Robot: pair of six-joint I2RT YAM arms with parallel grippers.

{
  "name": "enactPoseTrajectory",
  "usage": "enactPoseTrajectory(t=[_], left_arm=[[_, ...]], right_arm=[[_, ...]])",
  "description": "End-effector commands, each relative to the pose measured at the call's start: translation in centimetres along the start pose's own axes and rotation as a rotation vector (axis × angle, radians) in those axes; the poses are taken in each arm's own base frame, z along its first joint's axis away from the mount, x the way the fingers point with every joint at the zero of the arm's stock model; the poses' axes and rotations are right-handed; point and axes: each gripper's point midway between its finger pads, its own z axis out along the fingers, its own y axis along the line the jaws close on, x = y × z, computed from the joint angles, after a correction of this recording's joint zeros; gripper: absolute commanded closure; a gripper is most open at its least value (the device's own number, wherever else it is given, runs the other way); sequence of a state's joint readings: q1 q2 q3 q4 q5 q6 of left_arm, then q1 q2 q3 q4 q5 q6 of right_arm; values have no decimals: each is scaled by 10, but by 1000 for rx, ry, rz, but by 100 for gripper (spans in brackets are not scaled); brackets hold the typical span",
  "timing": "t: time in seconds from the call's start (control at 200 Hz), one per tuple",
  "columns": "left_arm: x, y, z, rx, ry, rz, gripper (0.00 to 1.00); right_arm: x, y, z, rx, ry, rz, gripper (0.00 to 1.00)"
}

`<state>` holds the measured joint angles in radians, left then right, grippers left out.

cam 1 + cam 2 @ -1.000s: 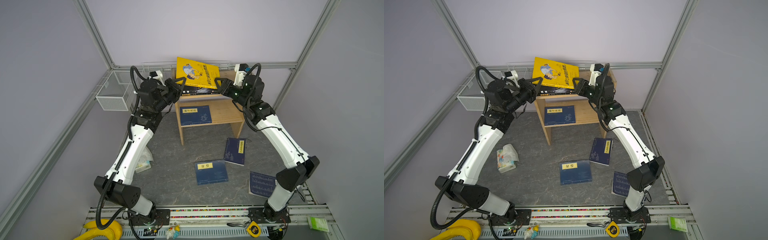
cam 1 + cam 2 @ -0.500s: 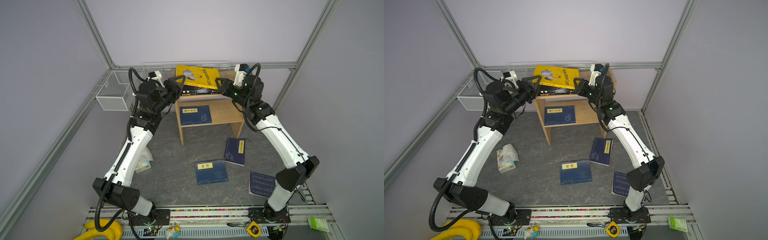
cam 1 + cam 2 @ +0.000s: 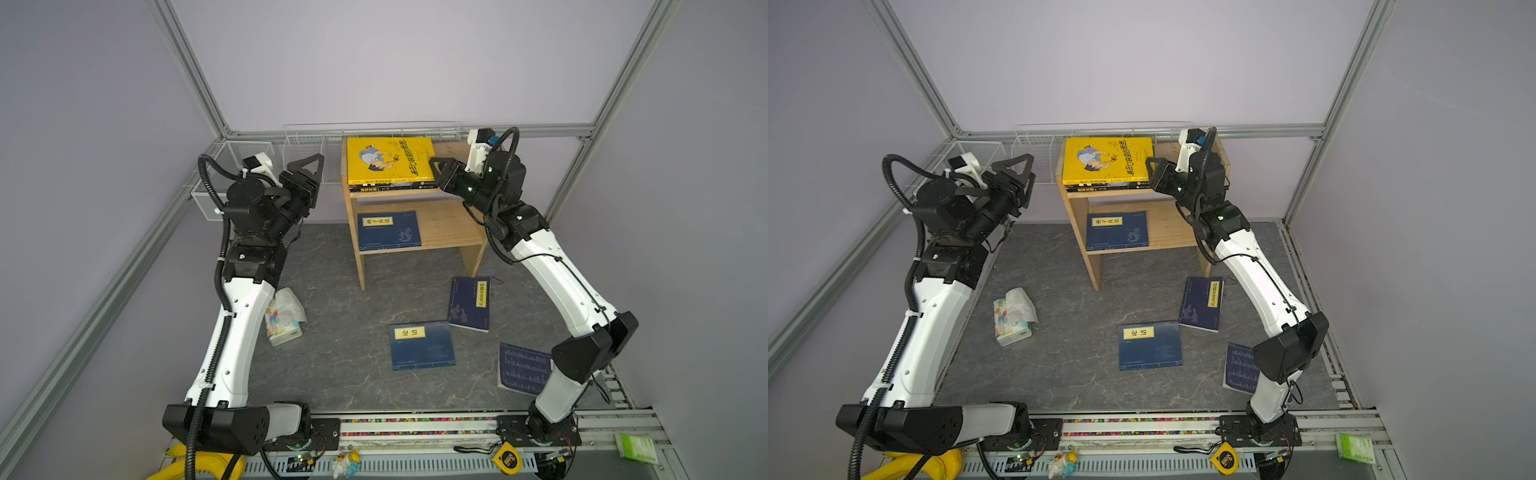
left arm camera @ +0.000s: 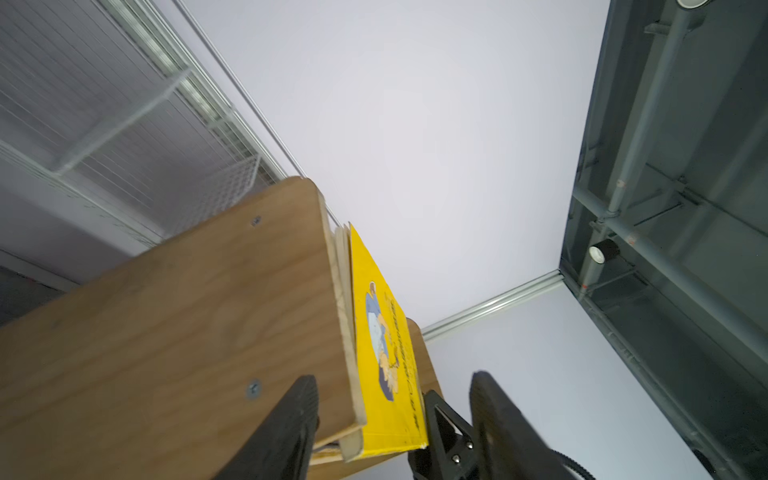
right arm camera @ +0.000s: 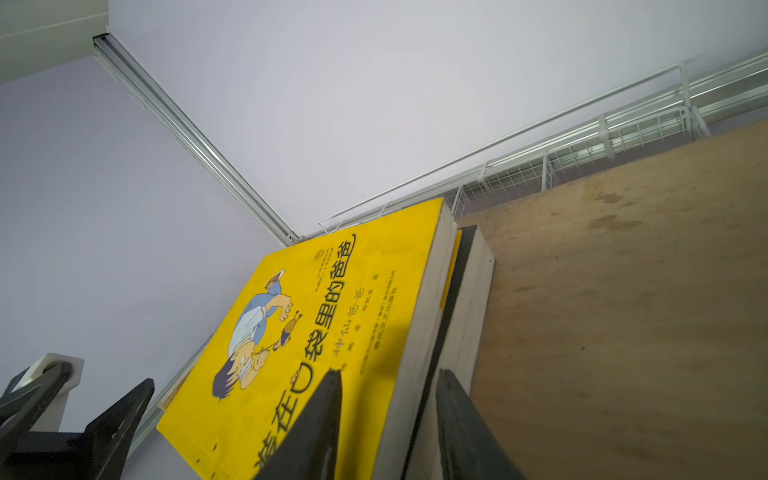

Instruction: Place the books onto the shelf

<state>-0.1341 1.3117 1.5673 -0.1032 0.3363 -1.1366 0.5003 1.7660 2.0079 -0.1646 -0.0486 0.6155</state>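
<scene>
A bright yellow book lies flat on two dark books on the top tier of the pine shelf. A navy book lies on the lower tier. Three navy books lie on the floor. My left gripper hangs open to the left of the shelf's side panel, touching nothing. My right gripper is open astride the stack's right edge. One finger is over the yellow cover; the other is beside the lower pages.
White wire baskets hang on the back and left walls close behind my left gripper. A tissue pack lies on the floor by the left arm. A yellow tape measure sits on the front rail.
The yellow book was tilted up between both grippers and now lies flat on the stack. My left gripper has opened, let go and drawn back to the left. The right gripper stayed at the book's edge.
</scene>
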Motion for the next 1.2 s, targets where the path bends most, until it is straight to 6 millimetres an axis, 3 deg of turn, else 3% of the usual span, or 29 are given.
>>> enactPoseTrajectory(t=[0.0,0.315,0.625,0.82,1.01,1.195], left_arm=[[3,7,-9,-55,5,94,41],[24,-4,-15,-10,131,362,37],[50,-13,-10,98,218,603,37],[58,-10,2,104,223,668,39],[67,-5,10,106,246,697,41],[68,-2,18,99,243,696,45]], right_arm=[[10,-3,1,5,21,-19,59],[-2,20,-1,-85,2,-79,51],[-26,55,-22,-216,-71,-276,31],[-15,57,-34,-265,-64,-335,27],[4,46,-36,-257,-12,-356,25],[12,44,-37,-269,2,-377,25]])
